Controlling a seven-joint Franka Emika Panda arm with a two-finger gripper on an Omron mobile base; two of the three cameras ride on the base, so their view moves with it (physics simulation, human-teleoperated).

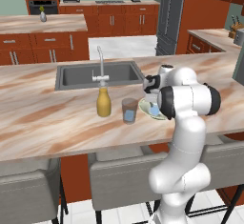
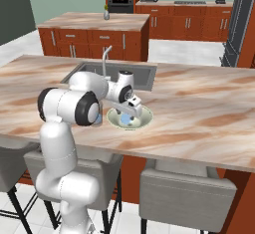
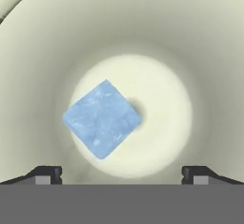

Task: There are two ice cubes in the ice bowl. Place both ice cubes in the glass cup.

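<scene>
The pincer (image 3: 122,173) is hanging wide open and empty, pointing straight down into the ice bowl (image 3: 43,75), straddling the one ice cube (image 3: 102,118) lying on its floor, presumably lining up a grab. The glass cup (image 1: 129,110) is waiting just beside the bowl on the surface (image 1: 47,118), something pale blue already showing inside it.

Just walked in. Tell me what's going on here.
The robot arm has its gripper open and pointed down into the ice bowl, right above one ice cube lying on the bowl's bottom. Nothing is held. The glass cup beside the bowl, next to a yellow bottle, already has something pale blue inside, likely the other cube.
</scene>
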